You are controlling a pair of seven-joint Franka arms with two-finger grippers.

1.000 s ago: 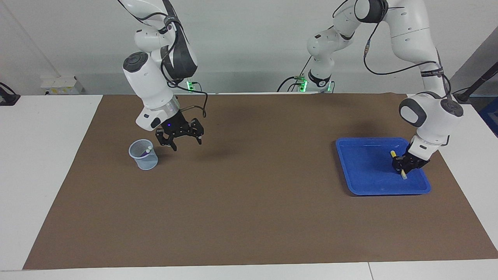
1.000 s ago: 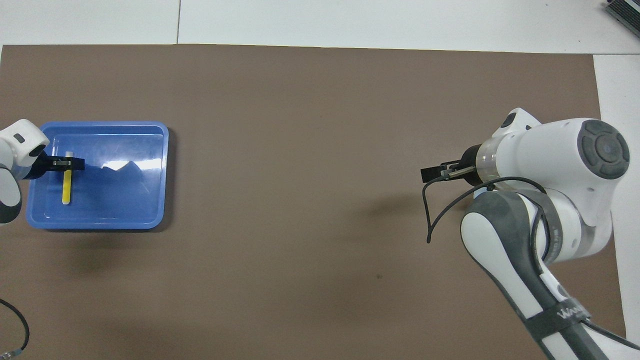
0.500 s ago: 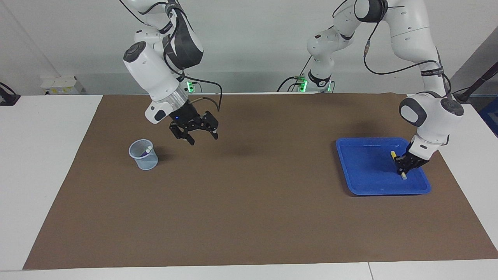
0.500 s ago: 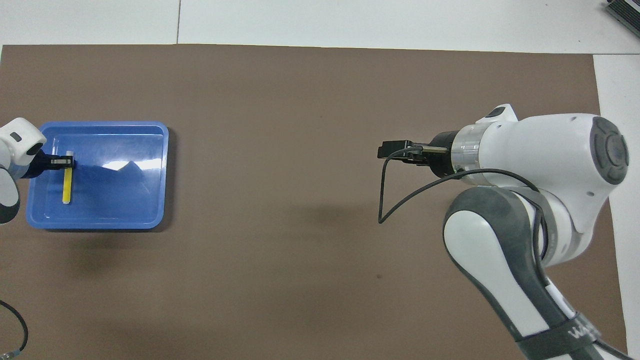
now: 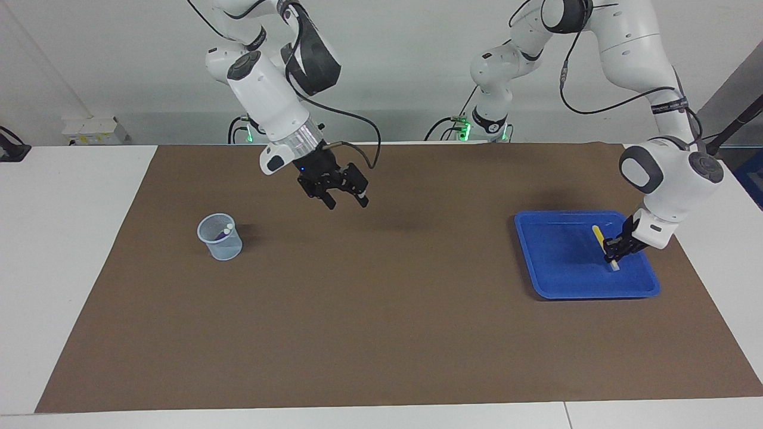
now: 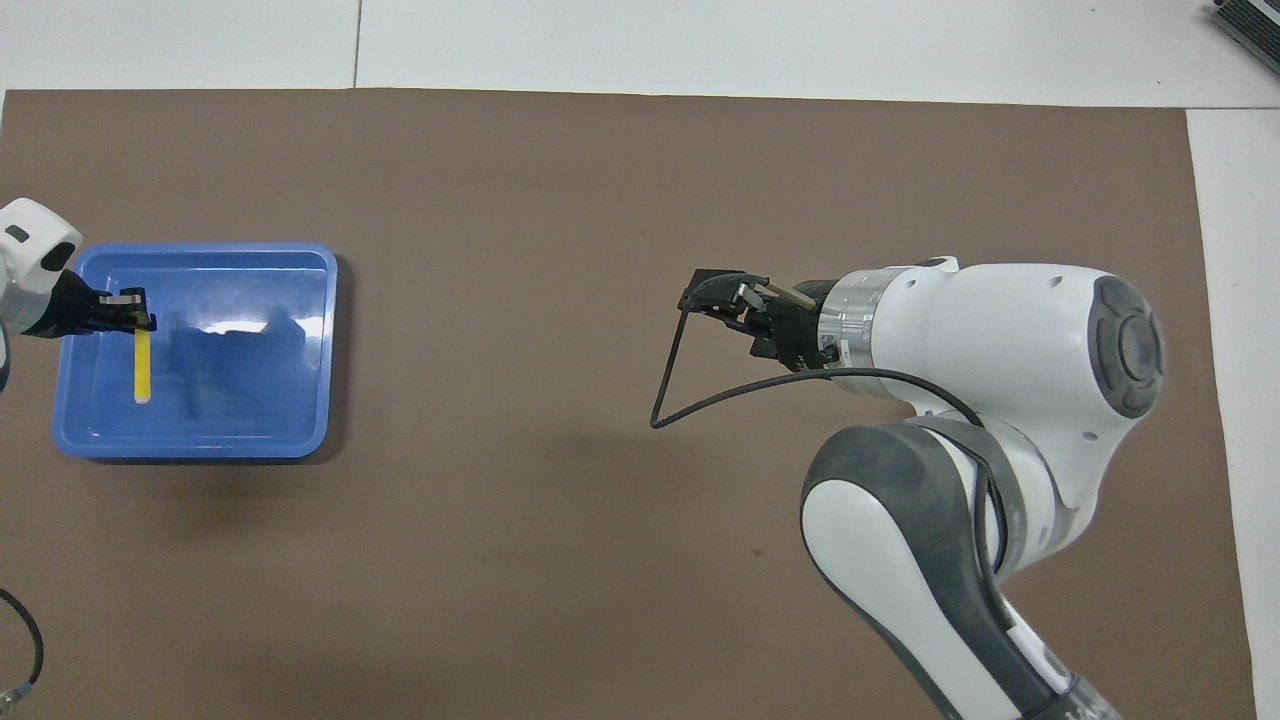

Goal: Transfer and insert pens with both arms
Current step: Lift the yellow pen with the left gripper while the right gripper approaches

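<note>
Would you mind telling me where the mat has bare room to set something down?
The widest bare stretch of the brown mat runs between the cup and the blue tray. It is crowded in the tray, where the left gripper grips the yellow pen, and under the open right gripper.

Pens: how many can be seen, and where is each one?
2 sure: the yellow pen in the left claw over the blue tray; a pale-tipped pen in the clear plastic cup. More may hide there.
</note>
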